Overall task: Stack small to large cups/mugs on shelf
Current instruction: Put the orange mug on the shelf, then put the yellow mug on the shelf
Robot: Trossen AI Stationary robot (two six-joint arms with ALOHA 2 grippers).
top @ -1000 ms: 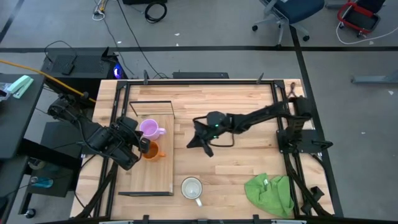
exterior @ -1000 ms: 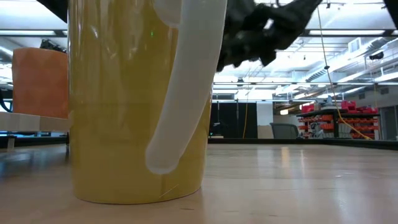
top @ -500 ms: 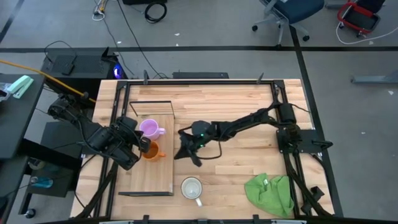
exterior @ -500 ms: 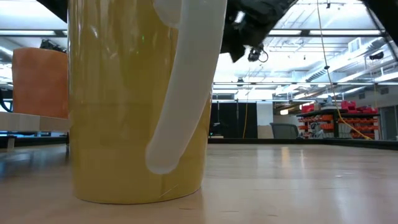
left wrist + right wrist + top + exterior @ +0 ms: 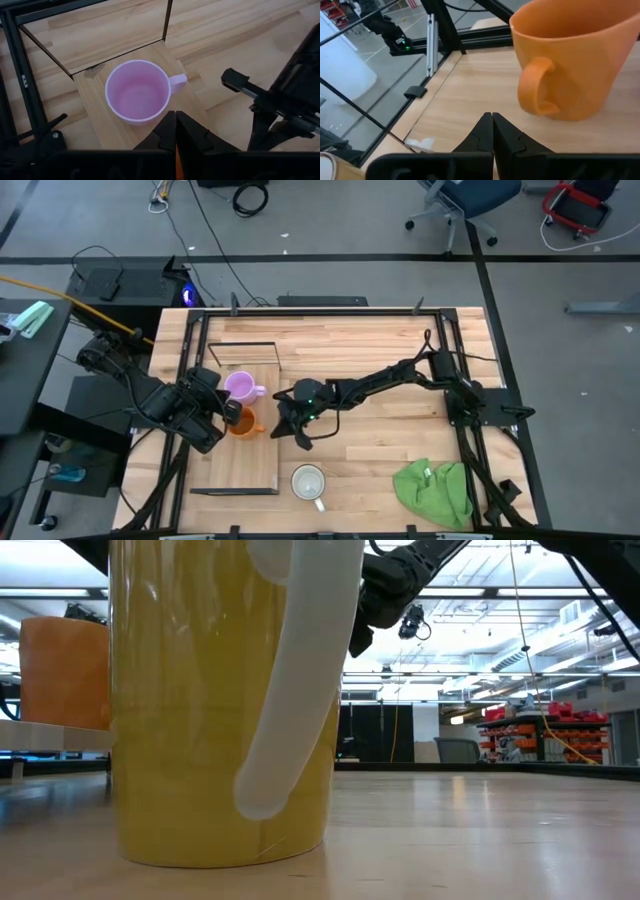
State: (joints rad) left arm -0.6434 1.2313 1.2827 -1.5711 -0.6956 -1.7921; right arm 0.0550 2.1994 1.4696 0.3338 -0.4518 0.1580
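The shelf (image 5: 245, 465), a light board with a black wire frame, lies at the table's left. The purple mug (image 5: 240, 387) and the orange mug (image 5: 246, 424) stand upright on it, side by side. The white mug (image 5: 308, 481) stands on the tabletop near the front edge and fills the low view (image 5: 220, 700). My left gripper (image 5: 229, 414) is shut over the orange mug's left rim, the purple mug (image 5: 137, 92) just beyond its tips. My right gripper (image 5: 283, 430) is shut and hangs just right of the orange mug, pointing at its handle (image 5: 540, 95) without touching it. My left gripper (image 5: 176, 131) is shut over the orange mug's left rim. Its own body hides that spot, and I cannot tell whether it touches the mug.
A crumpled green cloth (image 5: 435, 490) lies at the table's near right corner. The shelf's thin black wire frame (image 5: 240, 345) rises around the board's far end, close behind the purple mug. Bare tabletop stretches between the right arm and the far edge.
My right gripper has travelled toward the table's left edge and a little toward the near edge, sinking slightly, and now hangs close to the orange mug's handle. The mugs have stayed in place.
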